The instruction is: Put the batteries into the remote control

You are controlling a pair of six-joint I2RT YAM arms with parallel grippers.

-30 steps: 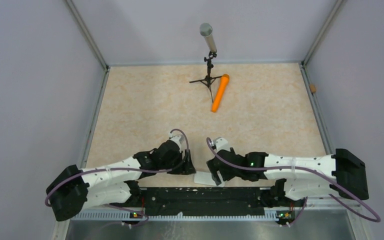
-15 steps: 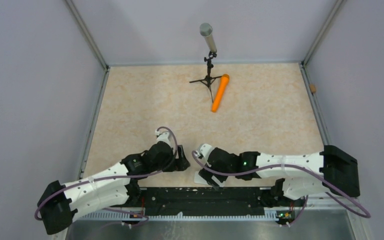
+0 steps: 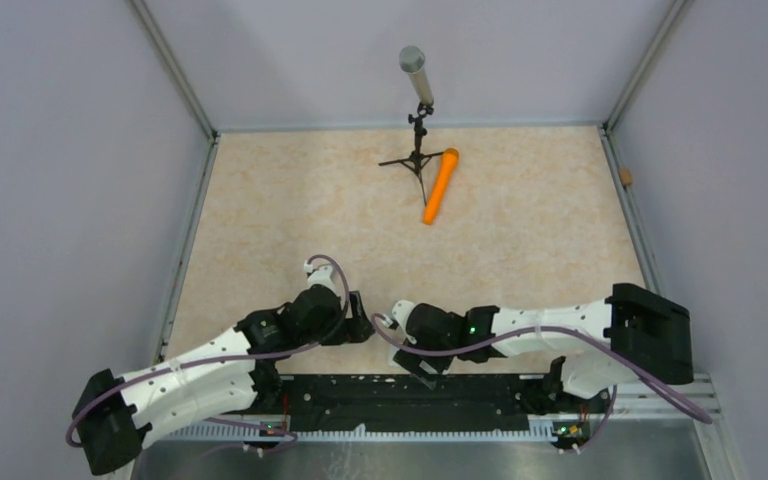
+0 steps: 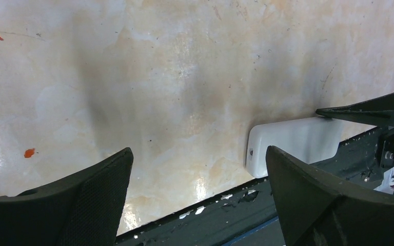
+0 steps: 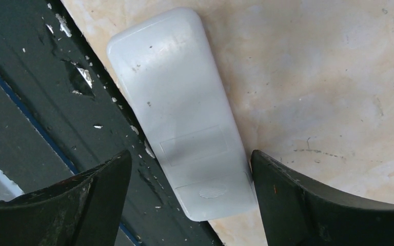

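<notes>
smooth white rounded remote control (image 5: 179, 102), near edge of mottled table (image 5: 328, 77), my left gripper (image 4: 197, 152) and right gripper (image 5: 190, 154) wide open, empty

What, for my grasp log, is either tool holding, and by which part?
Nothing. The left tool and right tool stand open; the remote control lies back-up at the table edge, beneath the right one.

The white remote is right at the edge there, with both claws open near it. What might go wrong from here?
1. The remote control lies back up, partly over the black rail along the near edge. A pinch from the open right gripper, which straddles it, might tilt it or jam it against the rail.
2. The open left gripper hovers close to the remote's end, so the two grippers could collide.
</notes>
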